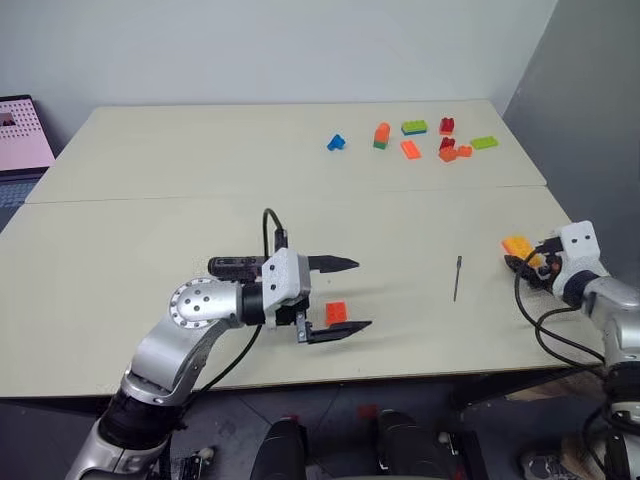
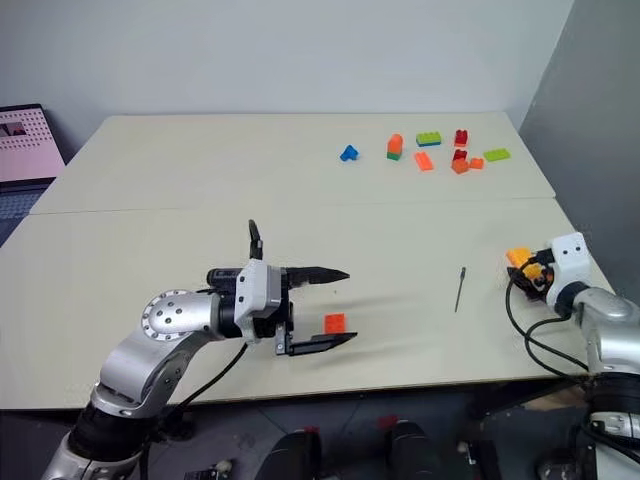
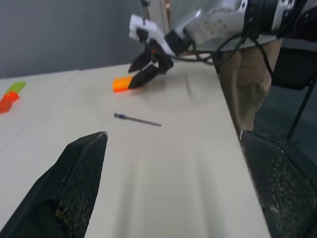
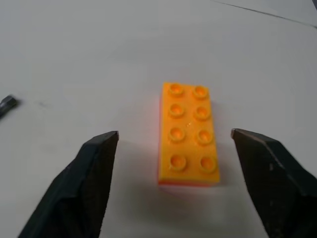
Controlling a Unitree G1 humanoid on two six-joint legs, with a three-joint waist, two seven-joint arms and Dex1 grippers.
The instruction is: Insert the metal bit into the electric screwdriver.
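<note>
The metal bit is a thin dark rod lying flat on the table, right of centre; the left wrist view shows the bit lying ahead of the fingers. The electric screwdriver is partly hidden by my left gripper. My left gripper hovers over the table's front middle, pointing right toward the bit, open, with a small red-orange brick on the table between its fingers. My right gripper is open at the table's right edge. An orange brick lies flat between its fingertips, touched by neither.
Several coloured bricks and a blue one lie at the far right of the table. A pink screen stands at the far left. The table's right edge runs close beside my right gripper.
</note>
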